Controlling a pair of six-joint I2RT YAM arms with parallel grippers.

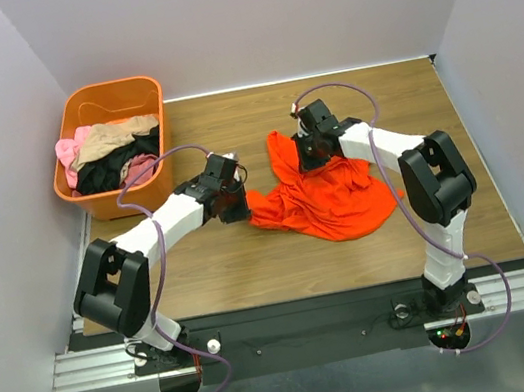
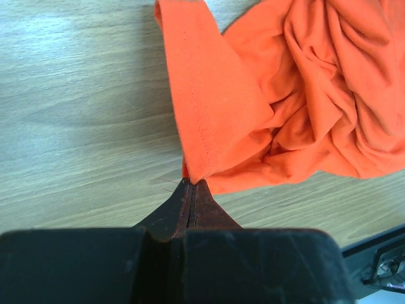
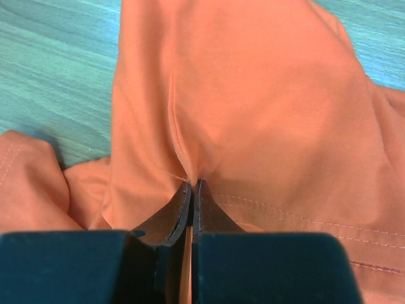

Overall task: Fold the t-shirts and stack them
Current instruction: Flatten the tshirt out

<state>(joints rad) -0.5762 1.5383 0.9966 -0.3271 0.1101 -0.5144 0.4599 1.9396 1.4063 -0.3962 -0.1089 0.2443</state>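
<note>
A bright orange-red t-shirt lies crumpled on the wooden table, right of centre. My left gripper is shut on its left edge; in the left wrist view a hemmed flap rises from the pinched tips. My right gripper is shut on cloth near the shirt's far upper part. In the right wrist view the fabric puckers into the closed tips. Other t-shirts, pink, tan and black, sit in the tub.
An orange plastic tub stands at the table's back left corner, holding the other garments. Grey walls close in the left, back and right sides. A black rail and metal frame run along the near edge by the arm bases.
</note>
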